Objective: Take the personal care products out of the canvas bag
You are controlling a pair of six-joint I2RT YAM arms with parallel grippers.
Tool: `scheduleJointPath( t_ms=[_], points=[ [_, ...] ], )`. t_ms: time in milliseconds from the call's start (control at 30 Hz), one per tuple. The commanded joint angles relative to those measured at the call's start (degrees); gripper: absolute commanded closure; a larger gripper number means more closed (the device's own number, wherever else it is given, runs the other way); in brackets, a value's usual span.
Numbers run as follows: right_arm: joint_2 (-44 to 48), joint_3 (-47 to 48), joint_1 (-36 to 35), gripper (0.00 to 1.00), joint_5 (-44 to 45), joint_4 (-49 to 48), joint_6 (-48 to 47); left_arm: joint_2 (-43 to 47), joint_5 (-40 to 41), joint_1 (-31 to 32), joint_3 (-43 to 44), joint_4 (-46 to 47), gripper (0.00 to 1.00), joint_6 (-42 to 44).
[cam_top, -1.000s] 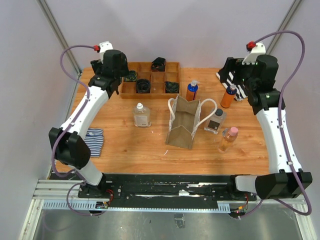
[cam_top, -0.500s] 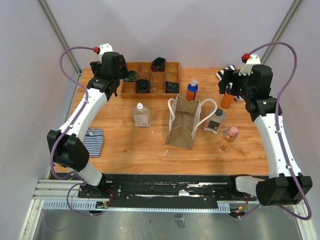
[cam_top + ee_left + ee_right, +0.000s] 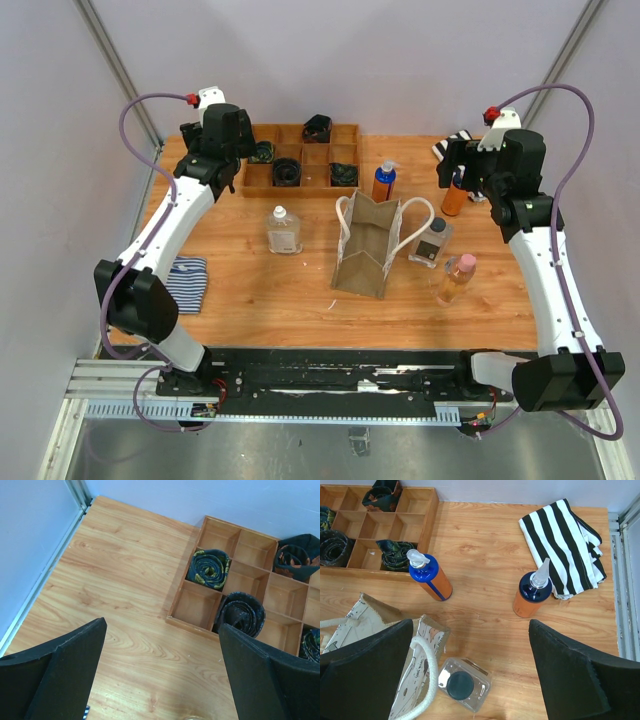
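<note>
The tan canvas bag (image 3: 365, 248) stands open mid-table, and its corner shows in the right wrist view (image 3: 376, 614). All the bottles stand outside it. These are the clear one with white cap (image 3: 283, 230), orange with blue pump (image 3: 384, 182) (image 3: 431, 578), orange (image 3: 456, 194) (image 3: 531, 596), clear with grey cap (image 3: 431, 241) (image 3: 463, 684) and peach with pink cap (image 3: 456, 278). My left gripper (image 3: 222, 148) (image 3: 162, 680) is open and empty above the back left, beside the tray. My right gripper (image 3: 488, 165) (image 3: 470, 675) is open and empty above the orange bottle.
A brown wooden compartment tray (image 3: 300, 130) (image 3: 197, 625) with dark rolled items sits at the back. A black-and-white striped cloth (image 3: 565, 545) lies at the back right. A blue striped cloth (image 3: 187, 282) lies at the left edge.
My right arm lowered its gripper a little over the orange bottle, then stopped. My left arm barely shifted. No object moved.
</note>
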State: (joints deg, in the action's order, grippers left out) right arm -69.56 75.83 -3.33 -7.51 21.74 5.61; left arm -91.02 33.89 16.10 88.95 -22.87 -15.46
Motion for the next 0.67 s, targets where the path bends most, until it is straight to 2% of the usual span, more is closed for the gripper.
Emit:
scheduleJointPath(
  t_ms=[0, 633],
  points=[
    [0.44, 1.36, 0.00, 0.01, -0.28, -0.72, 0.28, -0.15, 0.68, -0.15, 1.03, 0.52, 0.01, -0.09],
    [1.21, -1.06, 0.03, 0.01, 0.89, -0.58, 0.09, 0.88, -1.63, 0.07, -0.44, 0.37, 0.01, -0.10]
  ],
)
